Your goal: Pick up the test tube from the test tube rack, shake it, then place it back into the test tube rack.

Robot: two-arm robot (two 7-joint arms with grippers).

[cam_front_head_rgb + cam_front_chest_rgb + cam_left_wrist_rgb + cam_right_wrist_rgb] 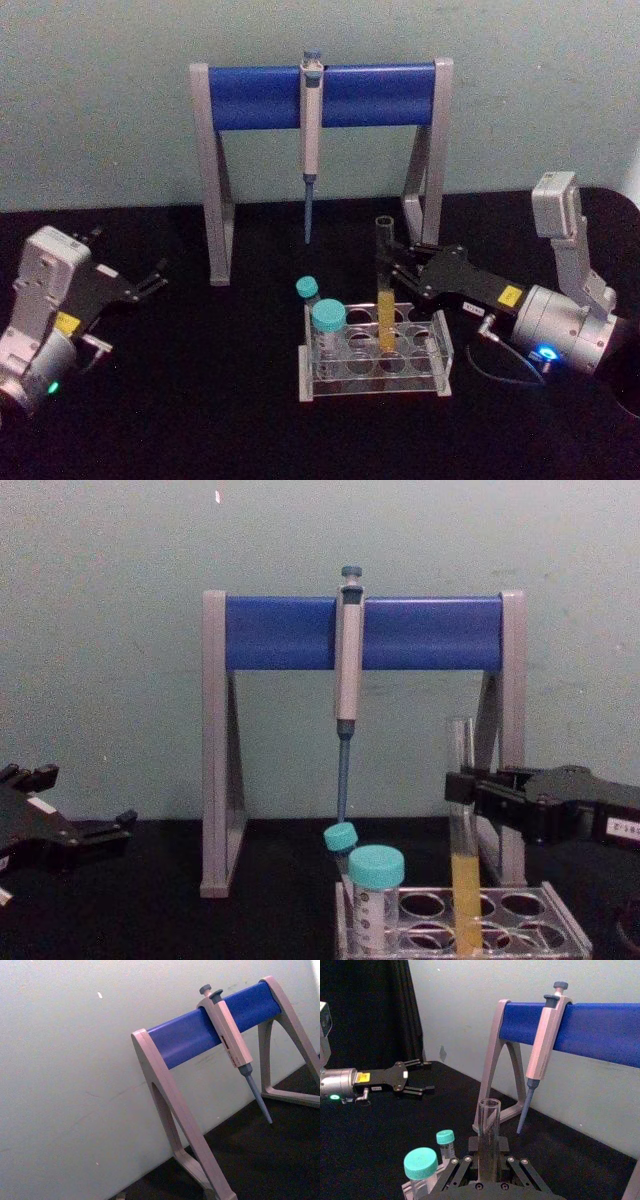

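The test tube point(385, 290) stands upright in the test tube rack point(444, 360), its long axis vertical. Our right claw point(398, 270), reaching in from the right, seems closed on the tube's upper glass, so we judge the tube must go straight down. Our left claw point(152, 282) sits wide open, well apart at the left.

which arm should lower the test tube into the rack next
Right. The right hand is around the test tube in the test tube rack; the left hand sits far off to its left.
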